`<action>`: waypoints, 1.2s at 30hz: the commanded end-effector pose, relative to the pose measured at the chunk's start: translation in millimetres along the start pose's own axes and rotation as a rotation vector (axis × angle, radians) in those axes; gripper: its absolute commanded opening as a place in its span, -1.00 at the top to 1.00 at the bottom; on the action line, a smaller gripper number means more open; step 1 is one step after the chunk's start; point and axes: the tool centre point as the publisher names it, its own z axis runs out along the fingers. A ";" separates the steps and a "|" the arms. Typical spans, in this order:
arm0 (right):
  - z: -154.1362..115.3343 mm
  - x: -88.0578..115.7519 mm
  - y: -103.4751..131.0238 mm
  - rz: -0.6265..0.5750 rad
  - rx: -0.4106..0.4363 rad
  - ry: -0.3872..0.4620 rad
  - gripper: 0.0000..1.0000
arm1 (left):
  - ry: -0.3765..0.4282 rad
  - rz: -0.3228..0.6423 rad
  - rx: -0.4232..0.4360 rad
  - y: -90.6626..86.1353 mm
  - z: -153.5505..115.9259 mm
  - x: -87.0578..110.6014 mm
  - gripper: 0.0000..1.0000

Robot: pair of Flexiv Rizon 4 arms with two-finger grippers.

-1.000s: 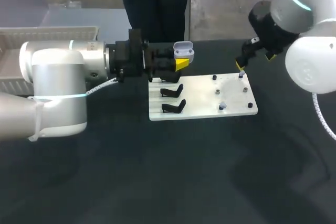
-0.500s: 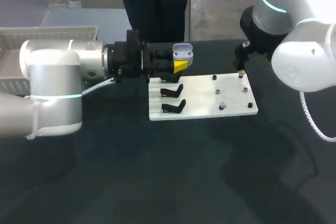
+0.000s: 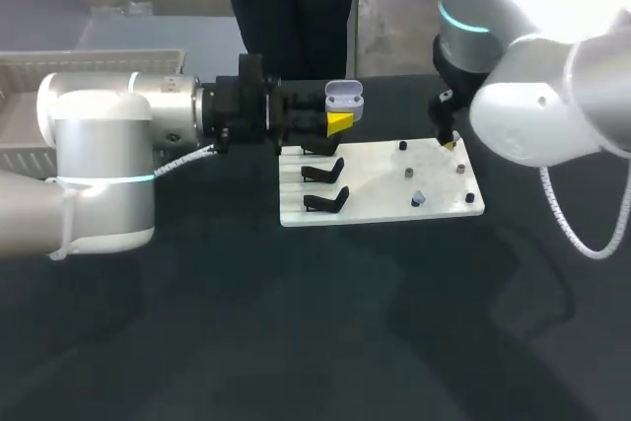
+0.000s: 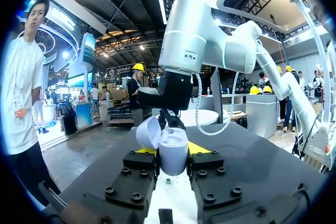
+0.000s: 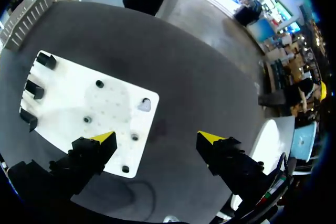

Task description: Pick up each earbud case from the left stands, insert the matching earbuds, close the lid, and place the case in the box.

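Note:
My left gripper (image 3: 335, 122) is shut on a white earbud case (image 3: 344, 100), holding it above the far left of the white board (image 3: 375, 206). The case (image 4: 173, 151) sits between the yellow-tipped fingers with its lid (image 4: 148, 132) open. Three empty black stands (image 3: 323, 173) (image 3: 326, 202) remain on the board's left side. Small pegs, some with earbuds (image 3: 418, 199), dot the right side. My right gripper (image 3: 448, 142) hangs open over the board's far right corner. In the right wrist view my right gripper (image 5: 157, 138) has one finger over the board (image 5: 63, 95), near an earbud (image 5: 144, 105).
A white slatted box (image 3: 94, 63) stands at the far left of the table, behind my left arm. A person stands at the table's far edge, not reaching over it. Dark tabletop stretches in front of the board.
My right arm has turned its gripper and lowered it over the board's far right corner. The left arm and the case have stayed put.

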 end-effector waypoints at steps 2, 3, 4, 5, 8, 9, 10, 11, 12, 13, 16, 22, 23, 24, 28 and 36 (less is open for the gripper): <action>5.6 -11.2 9.9 0.010 0.022 0.062 -1.00 | -0.001 0.000 0.001 0.7 -0.1 0.1 1.00; 7.9 -11.1 10.8 0.014 0.022 0.067 -1.00 | -0.001 0.000 0.001 0.7 -0.1 0.1 1.00; 9.7 -11.2 11.4 0.013 0.017 0.072 -1.00 | -0.001 0.000 0.001 0.7 -0.1 0.1 1.00; 11.6 -11.4 12.1 0.013 0.012 0.074 -0.96 | -0.001 0.000 0.001 0.7 -0.1 0.1 1.00; 15.9 -12.3 13.7 0.010 0.009 0.082 -0.95 | -0.001 0.000 0.001 0.7 -0.1 0.1 1.00; 17.4 -13.5 13.2 0.009 0.009 0.082 -0.91 | -0.001 0.000 0.001 0.7 -0.1 0.1 1.00; 18.9 -14.4 12.3 0.011 0.015 0.085 -0.87 | -0.001 0.000 0.001 0.7 -0.1 0.1 1.00; 20.0 -15.5 11.4 0.012 0.014 0.083 -0.84 | -0.001 0.000 0.001 0.7 -0.1 0.1 1.00; 20.5 -16.3 10.7 0.013 0.013 0.082 -0.76 | -0.001 0.000 0.001 0.7 -0.1 0.1 1.00; 21.3 -17.4 9.5 0.016 0.027 0.082 -0.65 | -0.001 0.000 0.001 0.7 -0.1 0.1 1.00; 22.6 -19.4 7.2 0.015 0.030 0.086 -0.62 | -0.001 0.000 0.001 0.7 -0.1 0.1 1.00; 29.4 -23.5 7.4 0.011 0.027 0.085 -0.44 | -0.001 0.000 0.001 0.7 -0.1 0.1 1.00; 31.4 -24.4 7.1 0.011 0.029 0.087 -0.43 | -0.001 0.000 0.001 0.7 -0.1 0.1 1.00; 34.1 -25.2 5.9 0.012 0.026 0.095 -0.39 | -0.001 0.000 0.001 0.7 -0.1 0.1 1.00; 38.7 -25.9 5.6 0.020 0.015 0.100 -0.22 | -0.001 0.000 0.001 0.7 -0.1 0.1 1.00; 44.8 -29.0 7.8 0.021 0.000 0.103 0.03 | -0.001 0.000 0.001 0.7 -0.1 0.1 1.00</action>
